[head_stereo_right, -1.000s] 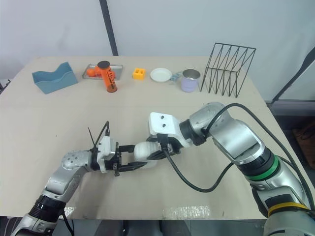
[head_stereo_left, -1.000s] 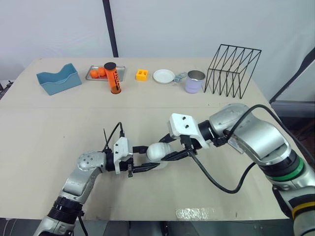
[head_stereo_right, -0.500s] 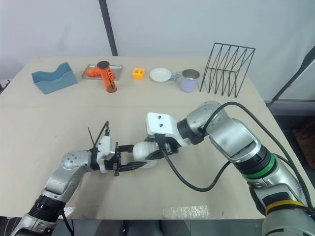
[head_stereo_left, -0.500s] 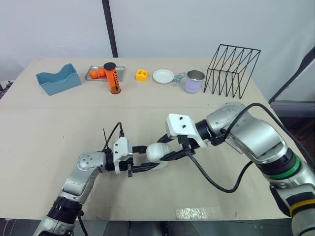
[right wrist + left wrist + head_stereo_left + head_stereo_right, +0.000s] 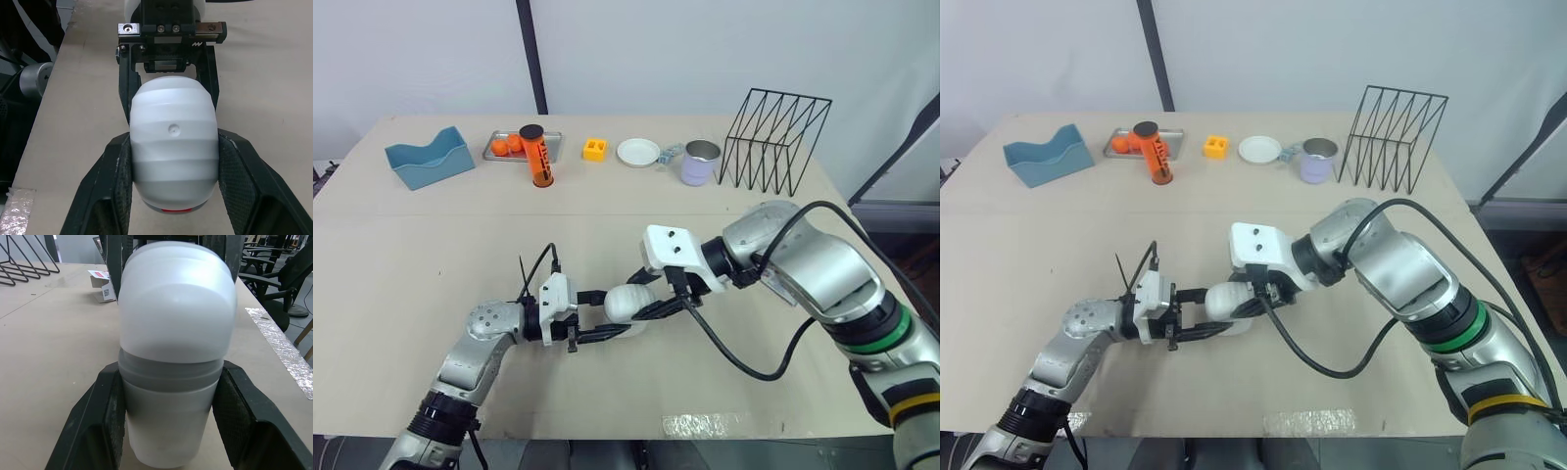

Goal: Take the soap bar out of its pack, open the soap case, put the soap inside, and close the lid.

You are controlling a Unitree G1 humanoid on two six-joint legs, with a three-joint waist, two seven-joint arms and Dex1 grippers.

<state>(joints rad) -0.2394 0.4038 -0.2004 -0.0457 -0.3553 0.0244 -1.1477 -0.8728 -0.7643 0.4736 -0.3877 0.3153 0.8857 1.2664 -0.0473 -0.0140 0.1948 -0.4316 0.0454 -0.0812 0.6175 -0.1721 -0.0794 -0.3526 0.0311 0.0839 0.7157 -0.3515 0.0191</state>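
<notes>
On the beige counter (image 5: 411, 294), toward its front, the left jaws are clenched on the lower part of the white soap case (image 5: 627, 303). The right jaws grasp its lid from the opposite side. Far behind stand a blue tray (image 5: 429, 157), a mug (image 5: 701, 163) and a wire rack (image 5: 775, 140).

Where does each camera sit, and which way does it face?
Both eyes: on the head, forward and down over the table; both arms show.
Left wrist: along the left end effector, toward the soap case.
Right wrist: along the right end effector, toward the left one.
Shared: both wrist views meet at the soap case.
</notes>
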